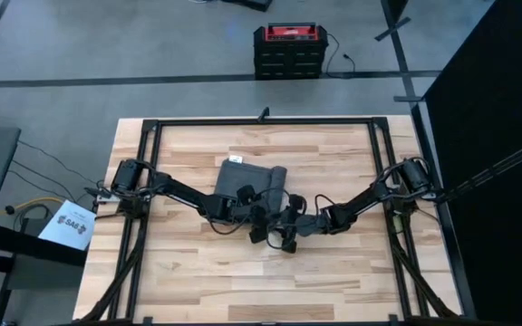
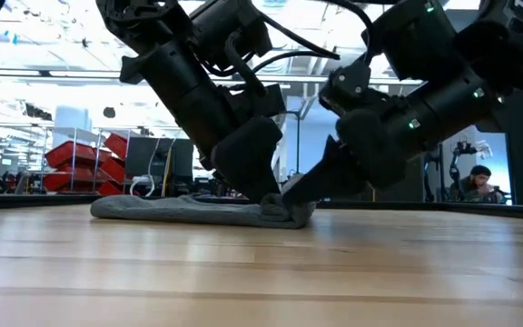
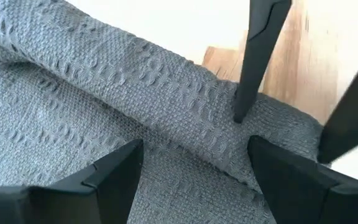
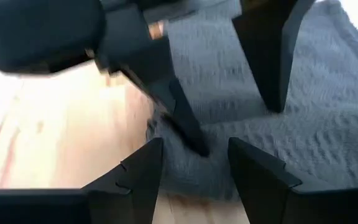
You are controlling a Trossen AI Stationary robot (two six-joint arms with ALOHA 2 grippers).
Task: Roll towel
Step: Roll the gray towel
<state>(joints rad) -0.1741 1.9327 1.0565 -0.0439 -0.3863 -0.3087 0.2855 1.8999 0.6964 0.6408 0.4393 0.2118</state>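
Evidently mid-roll, the towel (image 1: pixel 247 179) lies at the high view's centre, and both the left gripper (image 3: pixel 194 180) and right gripper (image 4: pixel 194 165), fingers spread, meet at its right edge, next needing to turn the fold (image 3: pixel 166 118) onward together.

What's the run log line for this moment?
towel: flat, right edge folded | left gripper: open, on fold | right gripper: open, at same edge | roll: barely begun

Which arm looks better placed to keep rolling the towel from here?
Probably the left. Its end effector is open over the towel, straddling the rolled fold. The right end effector, also open, sits at the cloth's right edge, partly over bare table.
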